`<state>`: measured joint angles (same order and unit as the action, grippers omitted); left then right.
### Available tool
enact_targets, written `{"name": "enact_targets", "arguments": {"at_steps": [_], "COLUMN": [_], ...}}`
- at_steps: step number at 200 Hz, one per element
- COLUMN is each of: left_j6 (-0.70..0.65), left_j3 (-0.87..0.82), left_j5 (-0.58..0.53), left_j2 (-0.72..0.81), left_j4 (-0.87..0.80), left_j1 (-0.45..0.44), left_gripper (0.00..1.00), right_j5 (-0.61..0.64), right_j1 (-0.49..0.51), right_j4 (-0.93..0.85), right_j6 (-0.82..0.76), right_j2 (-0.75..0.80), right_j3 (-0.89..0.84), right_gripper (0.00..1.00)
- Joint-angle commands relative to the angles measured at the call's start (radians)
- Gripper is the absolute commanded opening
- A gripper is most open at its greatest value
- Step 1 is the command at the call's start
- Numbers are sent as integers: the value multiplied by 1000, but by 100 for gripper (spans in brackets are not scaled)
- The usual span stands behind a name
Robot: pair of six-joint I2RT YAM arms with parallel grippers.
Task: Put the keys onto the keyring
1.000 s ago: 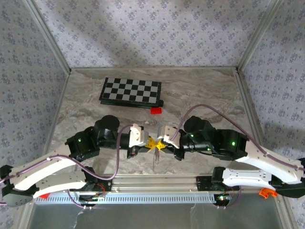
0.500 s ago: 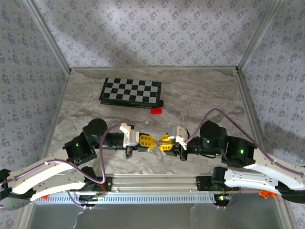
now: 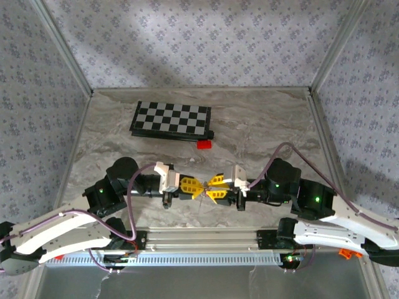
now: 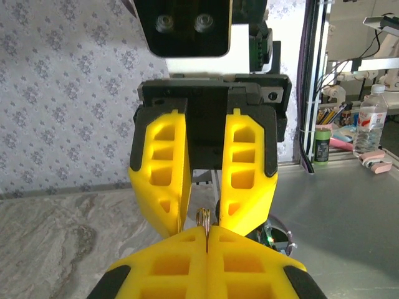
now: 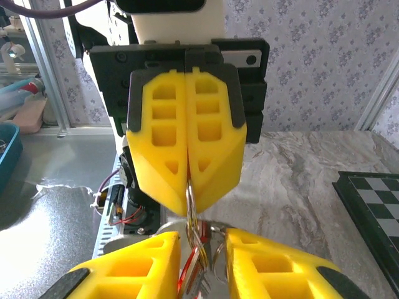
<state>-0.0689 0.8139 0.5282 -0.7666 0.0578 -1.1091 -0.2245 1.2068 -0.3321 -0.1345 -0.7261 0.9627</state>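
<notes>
- Raised since a second ago: left gripper (image 3: 197, 188) and right gripper (image 3: 212, 188), now meeting tip to tip.
- left gripper clamped on the keyring (image 4: 204, 219), a thin metal loop poking from its tips.
- right gripper fingers spread around that loop; red key tag (image 5: 186, 277) sits between them.
- chessboard (image 3: 171, 119) and red block (image 3: 203, 144) lie well behind.

My arms fold inward at lower centre, left gripper (image 3: 195, 187) and right gripper (image 3: 214, 186) tip to tip. Left fingers are pressed together; right fingers stand apart.
</notes>
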Motion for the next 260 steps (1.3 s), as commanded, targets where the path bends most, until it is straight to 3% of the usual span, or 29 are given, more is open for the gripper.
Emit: {"name": "enact_targets", "arguments": {"at_steps": [1, 60, 133, 177, 208, 227, 260], "left_j6": [5, 6, 10, 11, -3, -32, -137], "left_j3": [16, 20, 27, 34, 43, 66, 115], "left_j5": [24, 33, 51, 56, 23, -42, -202], "left_j2": [23, 5, -10, -15, -19, -25, -58], "left_j4": [73, 75, 74, 68, 36, -50, -249], "left_j1": [-9, -8, -9, -9, -9, -10, -9], "left_gripper": [0, 0, 0, 0, 0, 0, 13], "right_j5": [-10, -59, -56, -35, -16, 8, 42], "right_j1": [-6, -5, -9, -12, -13, -12, -12], "right_j4": [26, 103, 126, 128, 87, 43, -91], "right_j6": [12, 1, -2, -5, -14, -23, -34], "right_j2": [21, 43, 34, 27, 17, 15, -29], "right_j3": [-19, -48, -54, -55, -37, -15, 54], "right_gripper": [27, 34, 33, 18, 0, 0, 0]}}
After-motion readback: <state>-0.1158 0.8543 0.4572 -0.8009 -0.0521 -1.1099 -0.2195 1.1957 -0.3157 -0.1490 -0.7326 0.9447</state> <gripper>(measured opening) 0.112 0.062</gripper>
